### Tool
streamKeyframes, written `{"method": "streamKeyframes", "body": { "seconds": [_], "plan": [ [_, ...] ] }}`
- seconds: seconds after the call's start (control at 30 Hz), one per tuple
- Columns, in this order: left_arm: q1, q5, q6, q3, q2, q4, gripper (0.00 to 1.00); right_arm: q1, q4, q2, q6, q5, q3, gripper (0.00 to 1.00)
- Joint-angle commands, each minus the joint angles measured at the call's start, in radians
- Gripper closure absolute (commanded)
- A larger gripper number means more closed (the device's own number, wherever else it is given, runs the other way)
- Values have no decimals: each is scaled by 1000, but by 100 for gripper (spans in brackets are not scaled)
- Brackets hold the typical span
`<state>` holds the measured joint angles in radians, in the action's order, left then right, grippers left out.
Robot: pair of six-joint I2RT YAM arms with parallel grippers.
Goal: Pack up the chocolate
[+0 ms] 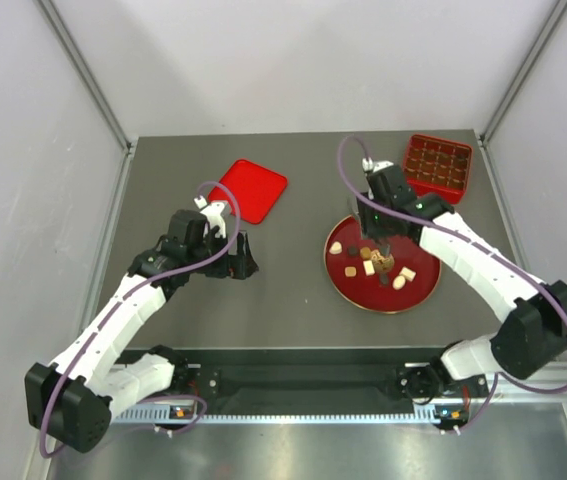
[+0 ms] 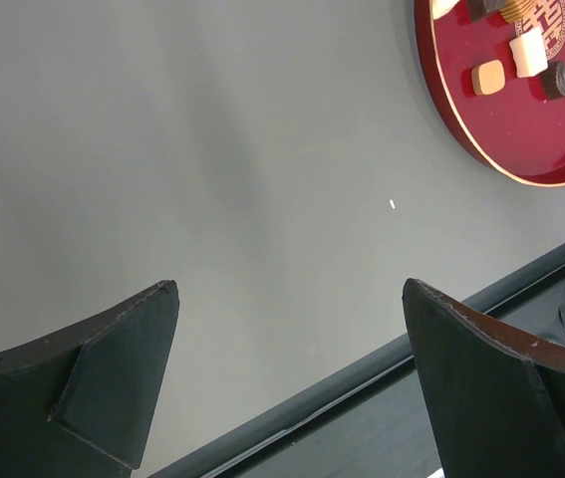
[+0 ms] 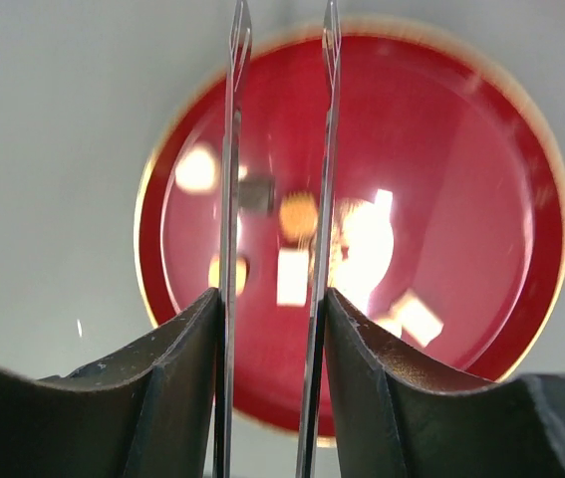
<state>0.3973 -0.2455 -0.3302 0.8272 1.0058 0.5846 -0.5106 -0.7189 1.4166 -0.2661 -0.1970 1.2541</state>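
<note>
Several small pieces of chocolate (image 1: 370,268), cream, tan and dark, lie on the round red plate (image 1: 363,292). My right gripper (image 1: 383,240) hovers over the plate, shut on thin metal tongs (image 3: 229,149). The two blades of the tongs stand apart with nothing between them, pointing down over the plate (image 3: 461,149). A pale cube of chocolate (image 3: 292,276) shows below, between the blades. My left gripper (image 1: 243,262) is open and holds nothing, well above the table left of the plate. Its view catches the plate's edge (image 2: 521,129) and a tan piece (image 2: 488,77).
A red box with a grid of compartments (image 1: 439,167) stands at the back right, behind the plate. Its flat red lid (image 1: 253,190) lies at the back left, just beyond my left gripper. The table's front rail (image 2: 362,373) runs under the left fingers.
</note>
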Motion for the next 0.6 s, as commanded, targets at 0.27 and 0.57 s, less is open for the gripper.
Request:
{"method": "streamKeyframes", "body": {
  "seconds": [0.27,0.57],
  "plan": [
    [3,3,5,-3,-7,-20,1,-69,-40,-194,-82,60,-188,57],
    [3,6,3,-3,-3,-19,1,-121,-8,-191,-117,96,-237,57]
  ]
}}
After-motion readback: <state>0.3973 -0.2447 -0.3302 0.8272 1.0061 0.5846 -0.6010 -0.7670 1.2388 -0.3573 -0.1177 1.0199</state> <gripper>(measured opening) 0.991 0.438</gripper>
